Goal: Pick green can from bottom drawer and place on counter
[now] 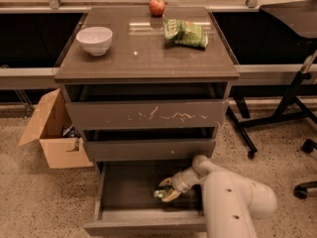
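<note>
Speckled floor (pixel 39 202) all round, and the bottom drawer (pixel 124 187) is hanging wide open. Down inside it the jaws are squeezing narrow on the green can (pixel 161 194), in the drawer's right half. Way above the jaws, the desk (pixel 143 58) is carrying a white bowl (pixel 94 38), a red apple (pixel 157 6) and a green snack bag (pixel 185 32). Cardboard box (pixel 54 133) is sitting off to their left.

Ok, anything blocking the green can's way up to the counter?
Nothing separates the pincer, down in the bottom drawer, from the green can. The middle drawer front doesn't overhang the can, so no need to pull forward before lifting. The counter is bare at its front.
</note>
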Motion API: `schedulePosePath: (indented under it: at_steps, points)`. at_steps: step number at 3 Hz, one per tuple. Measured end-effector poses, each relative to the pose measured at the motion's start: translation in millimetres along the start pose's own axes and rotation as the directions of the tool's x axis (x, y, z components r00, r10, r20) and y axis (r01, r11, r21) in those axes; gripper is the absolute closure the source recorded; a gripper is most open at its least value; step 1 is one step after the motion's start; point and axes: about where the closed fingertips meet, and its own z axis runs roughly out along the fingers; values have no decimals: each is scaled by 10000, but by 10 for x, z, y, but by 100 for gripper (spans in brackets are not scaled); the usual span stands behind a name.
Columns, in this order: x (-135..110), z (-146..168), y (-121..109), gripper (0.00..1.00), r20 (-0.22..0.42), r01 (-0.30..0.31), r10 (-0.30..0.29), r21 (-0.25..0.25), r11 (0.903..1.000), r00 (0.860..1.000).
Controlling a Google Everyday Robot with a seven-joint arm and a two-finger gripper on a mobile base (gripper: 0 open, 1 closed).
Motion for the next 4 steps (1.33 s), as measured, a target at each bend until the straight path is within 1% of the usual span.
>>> schedulePosePath:
  at_steps: [1, 2, 3, 4]
  points:
    - [-371, -546, 223, 100, 744, 1499, -1542, 599, 9869, 9852]
    - [-637, -937, 494, 100, 1423, 2622, -2717, 817, 9615, 9518]
    - [-670, -965, 500, 100, 1454, 2675, -2774, 841, 9599, 9497]
    - [-1089, -1324, 569, 100, 1825, 3331, -3497, 1158, 9358, 9189]
